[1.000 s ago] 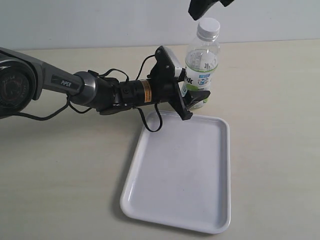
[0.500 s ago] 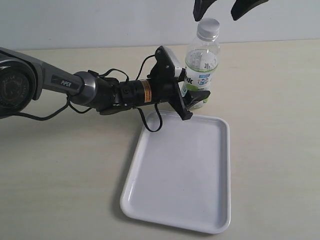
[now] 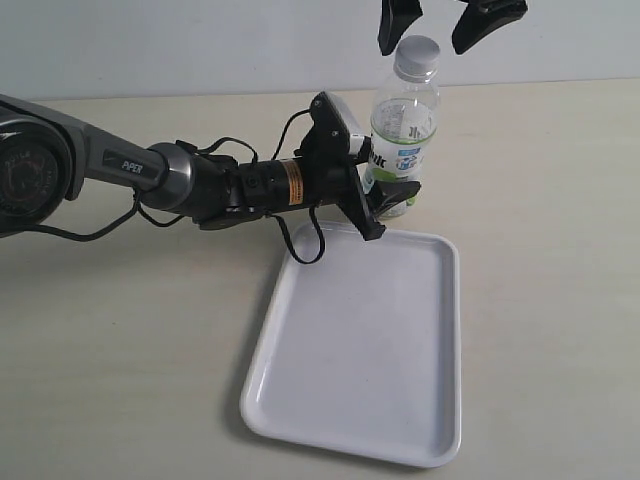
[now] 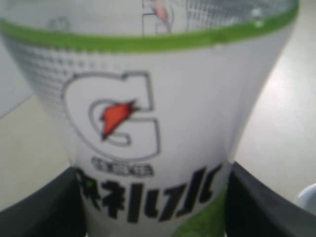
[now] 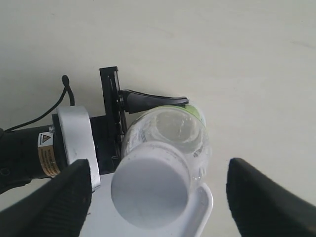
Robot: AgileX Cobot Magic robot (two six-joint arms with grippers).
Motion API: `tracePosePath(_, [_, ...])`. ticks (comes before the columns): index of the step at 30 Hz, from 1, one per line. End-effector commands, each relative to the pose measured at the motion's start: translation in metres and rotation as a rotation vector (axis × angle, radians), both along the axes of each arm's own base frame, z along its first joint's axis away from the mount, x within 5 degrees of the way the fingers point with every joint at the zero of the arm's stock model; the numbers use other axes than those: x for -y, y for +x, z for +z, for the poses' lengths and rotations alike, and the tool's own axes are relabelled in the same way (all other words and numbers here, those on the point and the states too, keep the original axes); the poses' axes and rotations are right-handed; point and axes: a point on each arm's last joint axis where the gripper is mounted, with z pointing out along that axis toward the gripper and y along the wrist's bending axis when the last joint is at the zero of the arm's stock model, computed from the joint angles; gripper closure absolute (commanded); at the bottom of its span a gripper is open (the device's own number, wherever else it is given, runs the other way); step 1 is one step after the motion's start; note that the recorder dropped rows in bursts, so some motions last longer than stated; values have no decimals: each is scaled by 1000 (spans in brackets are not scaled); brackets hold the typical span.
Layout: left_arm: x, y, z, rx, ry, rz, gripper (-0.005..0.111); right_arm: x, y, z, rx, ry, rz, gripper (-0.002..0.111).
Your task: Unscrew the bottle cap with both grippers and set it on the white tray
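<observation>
White bottle cap (image 3: 417, 50), clear bottle (image 3: 404, 110) with green-banded white label (image 4: 187, 98), white tray (image 3: 360, 340).

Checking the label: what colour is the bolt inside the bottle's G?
Orange-red bolt on the bottle, clearest in the left wrist view.

A pale beige table (image 3: 560, 300) fills most of the exterior view, from the bottom edge up to a straight horizontal line near the top. It is matte and plain, with soft grey shadows lying on it at the lower centre-left and at the middle left. Above that line, across the whole top strip of the frame, runs a smooth, evenly lit grey-white wall (image 3: 200, 40). The same beige surface forms the background of both wrist views — sharp in the right one, blurred in the left.
</observation>
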Motion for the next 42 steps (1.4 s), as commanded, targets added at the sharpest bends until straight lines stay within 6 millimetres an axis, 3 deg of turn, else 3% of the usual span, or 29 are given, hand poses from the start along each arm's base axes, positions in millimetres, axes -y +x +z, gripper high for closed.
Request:
tracePosePath(1, [2, -1, 0, -3, 11, -1, 107, -2, 2, -1, 14, -4, 0, 38])
tracePosePath(14, [2, -1, 0, -3, 11, -1, 107, -2, 2, -1, 12, 4, 9, 45])
tracePosePath(21, [2, -1, 0, -3, 11, -1, 107, -3, 2, -1, 9, 9, 10, 84])
tracePosePath(26, [2, -1, 0, -3, 11, -1, 107, -4, 2, -1, 17, 3, 64, 98])
tracePosePath(29, [2, -1, 0, -3, 11, -1, 107, -6, 0, -1, 29, -20, 184, 108])
tracePosePath(37, [2, -1, 1, -1, 4, -5, 107, -6, -3, -2, 109, -211, 680, 108])
tracePosePath(42, [2, -1, 1, -1, 4, -5, 107, -6, -3, -2, 161, -294, 900, 108])
